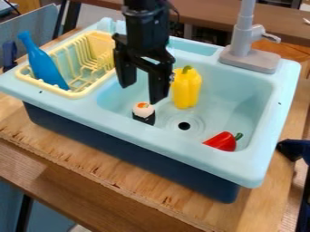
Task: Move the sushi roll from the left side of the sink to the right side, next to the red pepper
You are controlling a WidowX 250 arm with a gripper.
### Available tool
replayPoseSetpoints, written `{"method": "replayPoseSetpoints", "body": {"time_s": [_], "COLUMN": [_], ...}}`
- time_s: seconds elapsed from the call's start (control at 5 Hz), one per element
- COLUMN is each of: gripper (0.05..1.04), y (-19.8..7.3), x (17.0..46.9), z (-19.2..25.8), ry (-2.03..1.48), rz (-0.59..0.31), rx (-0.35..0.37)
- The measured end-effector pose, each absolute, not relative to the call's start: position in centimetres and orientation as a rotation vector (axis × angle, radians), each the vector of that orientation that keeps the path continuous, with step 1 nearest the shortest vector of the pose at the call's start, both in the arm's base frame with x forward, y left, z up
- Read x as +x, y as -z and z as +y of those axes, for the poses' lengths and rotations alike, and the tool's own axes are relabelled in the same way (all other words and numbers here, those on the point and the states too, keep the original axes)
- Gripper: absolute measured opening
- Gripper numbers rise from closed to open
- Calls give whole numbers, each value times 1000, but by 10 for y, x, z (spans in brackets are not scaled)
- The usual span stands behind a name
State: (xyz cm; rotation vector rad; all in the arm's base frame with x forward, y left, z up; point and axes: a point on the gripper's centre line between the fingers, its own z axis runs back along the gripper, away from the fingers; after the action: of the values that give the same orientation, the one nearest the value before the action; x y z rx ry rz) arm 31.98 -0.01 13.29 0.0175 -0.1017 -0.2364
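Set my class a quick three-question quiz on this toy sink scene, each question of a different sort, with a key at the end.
1. Multiple choice: what leans in the yellow dish rack?
A) a green cup
B) a blue bottle
C) a silver spoon

2. True or false: the claw hangs over the light-blue sink with its fingers apart.

3. Short answer: name the three toy foods in the basin.

Key:
1. B
2. True
3. The sushi piece, the yellow pepper and the red pepper
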Motion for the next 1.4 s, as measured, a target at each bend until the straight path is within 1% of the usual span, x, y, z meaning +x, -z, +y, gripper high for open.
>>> {"method": "replayPoseSetpoints", "body": {"time_s": [0.2,0.4,0.6,0.8,1.0,1.2,1.4], "gripper": [1001,1001,1001,944,672,509,467], "y": [-117,-104,-96,-84,-84,-100,-135], "x": [316,317,319,321,324,322,316], "z": [4,6,7,6,6,2,-6], "ry": [242,245,241,250,260,275,305], "rz": [-57,-18,-9,17,12,-18,-103], "rx": [40,44,49,42,38,15,-3]}}
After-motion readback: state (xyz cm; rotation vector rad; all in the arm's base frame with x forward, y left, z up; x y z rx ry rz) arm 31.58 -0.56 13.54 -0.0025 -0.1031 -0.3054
